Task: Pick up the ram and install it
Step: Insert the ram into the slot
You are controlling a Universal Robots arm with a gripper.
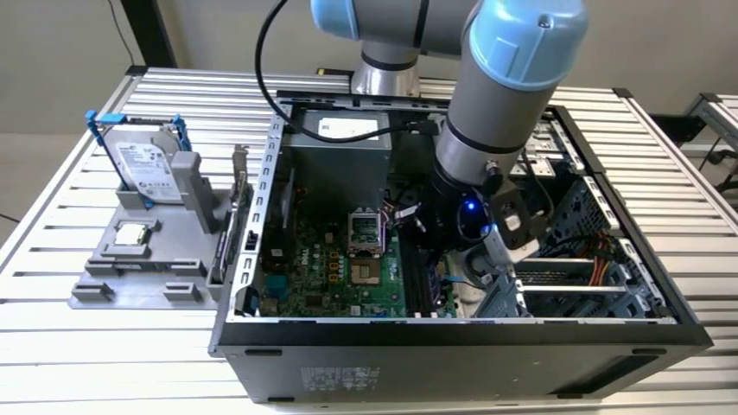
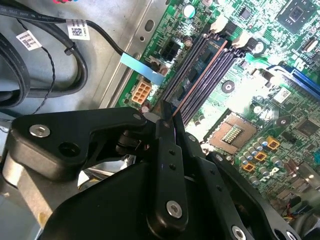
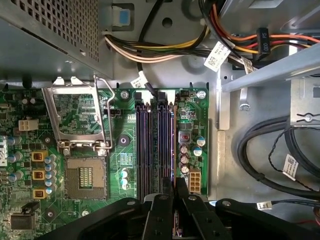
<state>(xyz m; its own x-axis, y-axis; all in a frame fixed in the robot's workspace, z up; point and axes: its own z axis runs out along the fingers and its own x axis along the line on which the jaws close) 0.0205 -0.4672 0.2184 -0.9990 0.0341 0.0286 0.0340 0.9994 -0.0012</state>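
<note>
My gripper (image 2: 165,119) is down inside the open computer case (image 1: 461,333), over the motherboard's black memory slots (image 3: 142,145). Its black fingers are pressed together on the middle of the ram (image 2: 200,77). The ram is seen edge-on, as a thin strip with a brownish top edge. It runs along the slot nearest the row of capacitors (image 3: 184,150) in both wrist views. I cannot tell whether the ram (image 3: 173,150) is seated in that slot or just above it. In the exterior view the gripper (image 1: 461,268) sits low beside the green motherboard (image 1: 334,268).
The open CPU socket (image 3: 85,177) lies beside the slots. Cable bundles (image 3: 165,47) and metal drive bays (image 1: 576,277) crowd the case around the arm. On the exterior view's left, a grey fixture (image 1: 138,281) holds a silver hard drive in a blue frame (image 1: 144,169).
</note>
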